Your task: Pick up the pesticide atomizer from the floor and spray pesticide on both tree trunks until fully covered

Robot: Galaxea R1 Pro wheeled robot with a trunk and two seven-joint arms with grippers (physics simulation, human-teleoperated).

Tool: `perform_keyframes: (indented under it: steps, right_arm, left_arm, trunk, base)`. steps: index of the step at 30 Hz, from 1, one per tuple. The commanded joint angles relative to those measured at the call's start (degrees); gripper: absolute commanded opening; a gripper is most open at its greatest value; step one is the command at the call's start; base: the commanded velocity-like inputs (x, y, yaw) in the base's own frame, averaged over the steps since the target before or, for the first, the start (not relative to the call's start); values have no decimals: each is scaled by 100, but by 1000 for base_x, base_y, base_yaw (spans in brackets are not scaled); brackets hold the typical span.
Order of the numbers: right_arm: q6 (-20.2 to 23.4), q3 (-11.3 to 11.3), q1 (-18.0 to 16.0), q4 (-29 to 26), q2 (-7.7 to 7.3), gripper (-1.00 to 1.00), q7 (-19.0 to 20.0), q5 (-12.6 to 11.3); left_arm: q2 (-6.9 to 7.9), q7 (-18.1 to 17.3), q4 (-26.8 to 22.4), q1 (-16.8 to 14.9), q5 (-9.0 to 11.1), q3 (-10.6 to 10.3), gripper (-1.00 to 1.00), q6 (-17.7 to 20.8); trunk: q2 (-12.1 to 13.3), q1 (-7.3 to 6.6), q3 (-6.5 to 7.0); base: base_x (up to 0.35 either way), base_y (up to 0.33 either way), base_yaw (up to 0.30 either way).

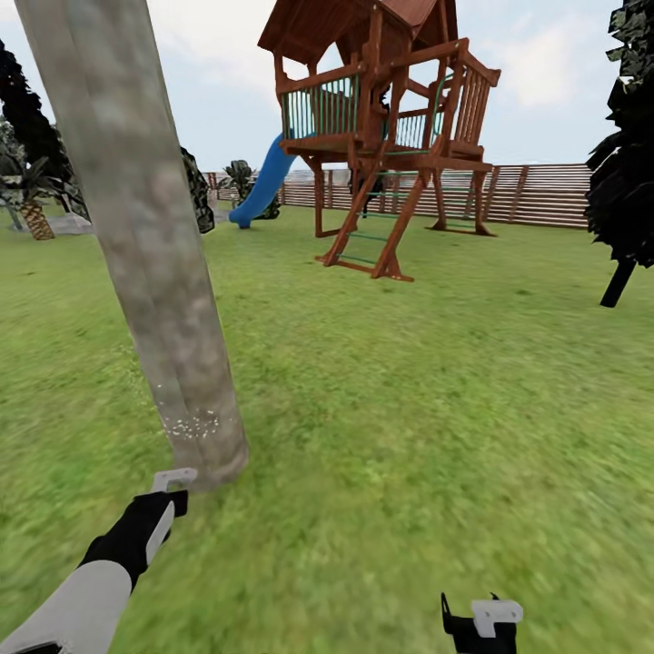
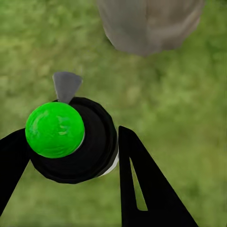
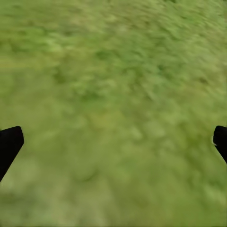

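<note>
Black round pesticide atomizer with green ball top (image 2: pixel 71 139) clamped in left end effector (image 2: pixel 66 161), near base of thick grey-brown tree trunk (image 1: pixel 145 236) on lawn (image 1: pixel 409 409). Contents not visible. Right end effector (image 3: pixel 113 146) spread wide, empty, over grass.

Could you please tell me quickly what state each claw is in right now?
Left claw: shut on the black pesticide atomizer with the round green cap.
Right claw: open, fingers wide apart, nothing between them, blurry green lawn below.
</note>
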Motion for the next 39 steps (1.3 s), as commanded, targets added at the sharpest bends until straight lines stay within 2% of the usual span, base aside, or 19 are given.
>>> perform_keyframes:
  steps: [1, 3, 5, 7, 9, 11, 12, 15, 16, 19, 20, 21, 22, 25, 28, 30, 34, 36, 39]
  right_arm:
    - [0, 2, 0, 0, 0, 100, 1, 4]
    - [0, -2, 0, 0, -11, 100, 2, 7]
    - [0, 5, 0, 0, -9, 100, 9, 14]
    - [0, 6, 0, 0, -9, 100, 11, 9]
    - [0, 6, 0, 0, -9, 100, 10, 8]
    - [0, 6, 0, 0, -9, 100, 11, 7]
    - [0, 6, 0, 0, -9, 100, 11, 7]
    - [0, 6, 0, 0, -9, 100, 11, 7]
    - [0, 6, 0, 0, -9, 100, 9, 7]
    - [0, 6, 0, 0, -9, 100, 3, 7]
    - [4, 6, 0, 0, -9, 100, 2, 9]
    - [6, 6, 0, 0, -9, 100, 2, 13]
    - [7, 6, 0, 0, -9, 100, 2, 13]
    - [6, 6, 0, 0, -9, 100, 2, 16]
    - [7, 6, 0, 0, -9, 100, 3, 16]
    - [7, 6, 0, 0, -9, 100, 2, 13]
    - [2, 6, 0, 0, -9, 100, 2, 12]
    - [3, 6, 0, 0, -9, 100, 2, 7]
    - [3, 6, 0, 0, -9, 100, 2, 7]
  left_arm:
    - [-9, -51, -114, -48, -5, -13, -100, 36]
    - [-18, -303, -344, -87, -21, -63, -100, 56]
    - [-16, -860, -588, -100, -33, -333, -100, 134]
    - [59, -1067, -997, -102, -28, -407, -100, 340]
    - [324, -1143, -1210, -102, -16, -405, -100, 521]
    - [607, -1450, -1279, -97, -25, -407, -100, 639]
    - [636, -1560, -1292, -90, -43, -421, -100, 655]
    - [568, -1619, -1325, -93, -46, -426, -100, 675]
    - [446, -1629, -1501, -98, -45, -491, -100, 773]
    - [373, -1635, -1939, -94, -28, -921, -100, 1239]
    - [578, -1650, -2026, -117, -52, -968, -100, 1333]
    - [872, -1688, -2036, -250, -7, -971, -100, 1354]
    - [946, -1747, -2038, -304, 0, -973, -100, 1398]
    - [940, -1880, -2121, -357, -2, -1014, -100, 1702]
    - [696, -1902, -2576, -365, -5, -1024, -100, 1789]
    - [664, -1906, -2652, -377, -7, -1024, -100, 1893]
    - [915, -1911, -2664, -585, -13, -975, -100, 2008]
    - [899, -1939, -3004, -699, 14, -1011, -100, 2509]
    - [974, -1943, -3103, -883, 8, -975, -100, 2613]
  trunk:
    - [0, 0, 0]
    - [0, 0, 0]
    - [0, 0, 0]
    - [0, 0, 0]
    - [0, 0, 0]
    - [0, 0, 0]
    - [0, 0, 0]
    - [0, 0, 0]
    - [0, 0, 0]
    - [0, 0, 0]
    - [0, 0, 0]
    - [0, 0, 0]
    - [0, 0, 0]
    - [0, 0, 0]
    - [0, 0, 0]
    - [0, 0, 0]
    - [0, 0, 0]
    - [0, 0, 0]
    - [0, 0, 0]
  base:
    - [0, 0, 94]
    - [0, 0, 29]
    - [0, 0, 6]
    - [0, 0, 0]
    - [0, 0, 0]
    - [0, 0, 0]
    - [0, 0, 0]
    - [0, 0, 0]
    - [-152, 0, 0]
    - [-172, 0, 0]
    - [-11, 0, 0]
    - [-3, 0, 0]
    - [-2, 0, 0]
    - [0, 0, 0]
    - [-169, 0, 0]
    - [-42, 0, 0]
    - [-4, 0, 11]
    - [0, 0, 253]
    - [0, 0, 256]
